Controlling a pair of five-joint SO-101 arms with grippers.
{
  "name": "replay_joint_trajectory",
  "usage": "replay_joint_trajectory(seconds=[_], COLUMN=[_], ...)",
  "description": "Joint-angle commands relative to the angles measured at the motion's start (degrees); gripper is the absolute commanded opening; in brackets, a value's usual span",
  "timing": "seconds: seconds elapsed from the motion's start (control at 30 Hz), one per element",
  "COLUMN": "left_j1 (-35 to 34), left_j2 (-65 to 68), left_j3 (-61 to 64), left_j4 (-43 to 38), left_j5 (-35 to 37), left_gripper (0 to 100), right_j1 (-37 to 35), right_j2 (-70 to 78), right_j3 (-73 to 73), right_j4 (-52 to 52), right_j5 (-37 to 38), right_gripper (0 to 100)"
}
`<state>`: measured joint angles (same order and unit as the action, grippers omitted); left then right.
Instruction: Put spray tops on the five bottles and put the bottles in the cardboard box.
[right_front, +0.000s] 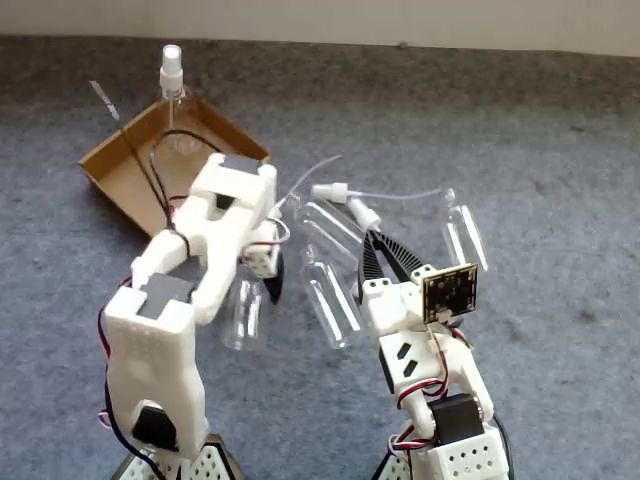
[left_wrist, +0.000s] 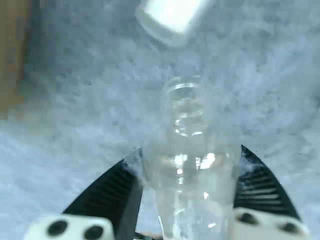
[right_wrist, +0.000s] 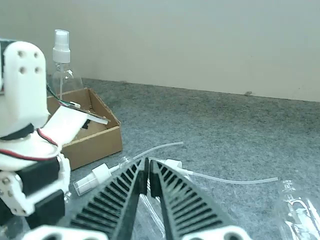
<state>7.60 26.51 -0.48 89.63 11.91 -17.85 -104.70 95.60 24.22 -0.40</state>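
My left gripper (right_front: 262, 285) (left_wrist: 190, 155) is shut on a clear bottle (right_front: 244, 315) (left_wrist: 187, 165) with an open neck, held just above the carpet. A white spray top (left_wrist: 172, 15) lies beyond that neck. My right gripper (right_front: 374, 240) (right_wrist: 148, 162) is shut with nothing between its fingers. Its tips sit just short of a spray top (right_front: 364, 213) (right_wrist: 172, 164) whose thin tube trails off sideways. A second spray top (right_front: 328, 190) (right_wrist: 92, 178) lies beside it. The cardboard box (right_front: 130, 165) (right_wrist: 97, 137) at the back left holds an upright bottle with a spray top (right_front: 172, 95) (right_wrist: 62, 67).
Three more open bottles lie on the grey carpet: one (right_front: 333, 300) between the arms, one (right_front: 330, 225) by the spray tops, one (right_front: 465, 235) (right_wrist: 300, 215) to the right. The left arm (right_wrist: 25, 130) stands close beside the right gripper. A wall borders the far side.
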Motion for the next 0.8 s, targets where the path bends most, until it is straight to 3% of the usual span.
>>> replay_joint_trajectory(seconds=[0.0,0.13,0.33,0.47,0.77], left_j1=[-5.3,-8.0,-8.6,-6.1,-5.7], left_j2=[-1.0,-1.0,-4.1,-14.0,-34.9], left_j3=[-7.3,-12.5,-11.3,-2.6,20.6], left_j4=[4.9,9.7,9.5,7.3,-3.9], left_j5=[-19.6,-31.3,-32.3,-38.2,-38.4], left_gripper=[16,16,14,13,13], right_j1=[0.7,0.7,0.7,0.7,0.7], right_j2=[-0.6,-0.6,-0.6,-0.6,-0.6], right_j3=[6.7,6.7,6.7,6.7,6.7], right_j4=[-0.1,-0.1,-0.1,-0.1,0.0], right_j5=[0.1,0.1,0.1,0.1,0.1], right_gripper=[0.4,0.4,0.4,0.4,0.4])
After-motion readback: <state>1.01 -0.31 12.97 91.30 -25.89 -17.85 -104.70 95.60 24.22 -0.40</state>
